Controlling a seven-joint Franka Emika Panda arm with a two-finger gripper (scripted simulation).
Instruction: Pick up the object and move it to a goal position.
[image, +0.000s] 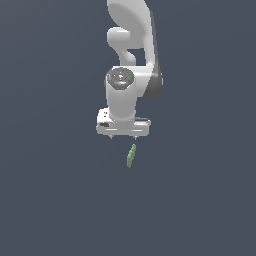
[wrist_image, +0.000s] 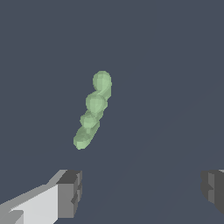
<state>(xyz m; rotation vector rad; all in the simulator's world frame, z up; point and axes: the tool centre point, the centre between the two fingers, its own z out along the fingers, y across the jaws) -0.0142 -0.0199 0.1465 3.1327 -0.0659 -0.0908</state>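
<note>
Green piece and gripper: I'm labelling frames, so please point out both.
green piece (wrist_image: 92, 109), wrist view, middle of its bumpy body.
gripper (image: 123, 137), exterior view, midway between its fingertips.

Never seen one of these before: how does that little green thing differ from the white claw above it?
The object is pale green, bumpy and slender; the gripper is white, smooth and blocky with dark fingertips. The object is far smaller than the gripper. The object lies free; the gripper hangs on the arm, open and apart from it.
</note>
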